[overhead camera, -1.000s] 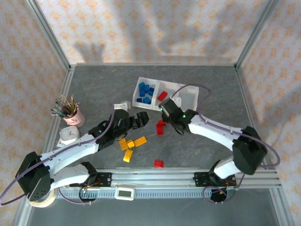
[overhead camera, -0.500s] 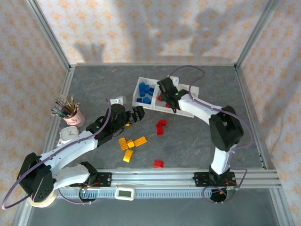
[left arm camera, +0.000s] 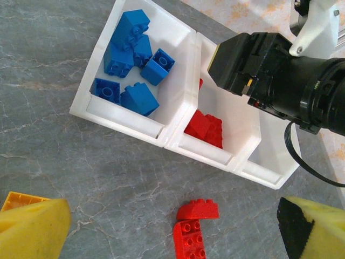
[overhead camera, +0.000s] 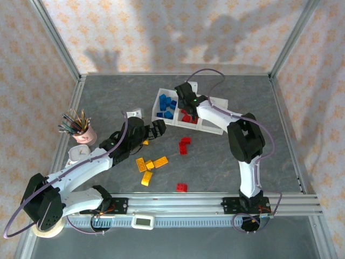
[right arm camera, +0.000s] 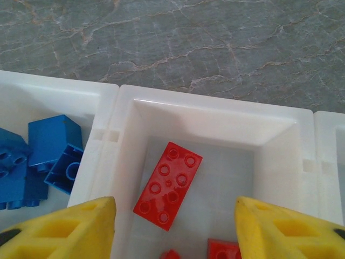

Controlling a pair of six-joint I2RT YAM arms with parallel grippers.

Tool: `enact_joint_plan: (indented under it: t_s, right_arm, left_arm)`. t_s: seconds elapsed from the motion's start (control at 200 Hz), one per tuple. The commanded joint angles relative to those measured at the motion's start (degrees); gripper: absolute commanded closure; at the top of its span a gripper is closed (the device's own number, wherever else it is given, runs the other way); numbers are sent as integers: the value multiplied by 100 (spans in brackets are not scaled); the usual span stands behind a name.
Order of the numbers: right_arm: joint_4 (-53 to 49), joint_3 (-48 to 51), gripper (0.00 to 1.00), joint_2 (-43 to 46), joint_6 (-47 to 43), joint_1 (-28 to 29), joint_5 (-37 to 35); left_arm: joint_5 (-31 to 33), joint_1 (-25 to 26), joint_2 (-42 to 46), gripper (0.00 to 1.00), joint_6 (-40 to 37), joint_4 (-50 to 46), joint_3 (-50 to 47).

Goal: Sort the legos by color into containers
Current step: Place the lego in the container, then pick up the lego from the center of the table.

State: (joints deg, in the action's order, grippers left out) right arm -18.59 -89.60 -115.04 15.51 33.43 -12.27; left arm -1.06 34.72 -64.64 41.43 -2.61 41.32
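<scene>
The white tray (overhead camera: 207, 127) has three containers side by side. Several blue legos (overhead camera: 167, 104) fill the left one and red legos (overhead camera: 188, 116) lie in the middle one. My right gripper (right arm camera: 172, 229) hangs open over the middle container (right arm camera: 215, 102). A red oblong lego (right arm camera: 168, 185) lies flat on that container's floor between its yellow pads (right arm camera: 59, 232), untouched. My left gripper (left arm camera: 173, 226) is open well above the table, over two red legos (left arm camera: 198, 209) in front of the tray (left arm camera: 161, 137). Yellow-orange legos (overhead camera: 151, 164) and one more red lego (overhead camera: 181, 187) lie nearer the arm bases.
A pink pencil cup (overhead camera: 83, 133) and a small white object (overhead camera: 80, 155) stand at the left. A small white part of the left arm is left of the tray. The right arm (left arm camera: 280, 75) reaches over the tray's right side.
My right gripper has moved from the loose red legos up over the middle container and has opened; a red lego now lies below it. The left gripper has edged toward the tray.
</scene>
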Motion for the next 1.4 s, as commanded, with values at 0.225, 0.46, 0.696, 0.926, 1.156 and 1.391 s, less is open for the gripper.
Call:
enact_joint_plan:
  t_s: [0.225, 0.46, 0.696, 0.926, 1.156, 1.391]
  right_arm:
    - [-89, 1469, 32, 1892, 57, 464, 205]
    - [-179, 2679, 27, 2751, 612, 1098, 10]
    - [-80, 3592, 21, 2967, 1151, 1738, -31]
    - [434, 4059, 17, 2654, 1518, 2162, 302]
    - [549, 3837, 21, 2020, 1427, 2177, 44]
    - [590, 3614, 35, 1638, 1242, 2170, -129]
  left_arm:
    - [-207, -44, 228, 1, -104, -170, 51]
    - [-239, -44, 617, 1, 7, -319, -319]
    - [-368, -44, 884, 1, 205, -303, -704]
    - [-329, -44, 982, 1, 378, -265, -962]
    - [-272, -49, 1042, 1, 461, -168, -1126]
    - [-237, -45, 1054, 1, 436, -210, -1117]
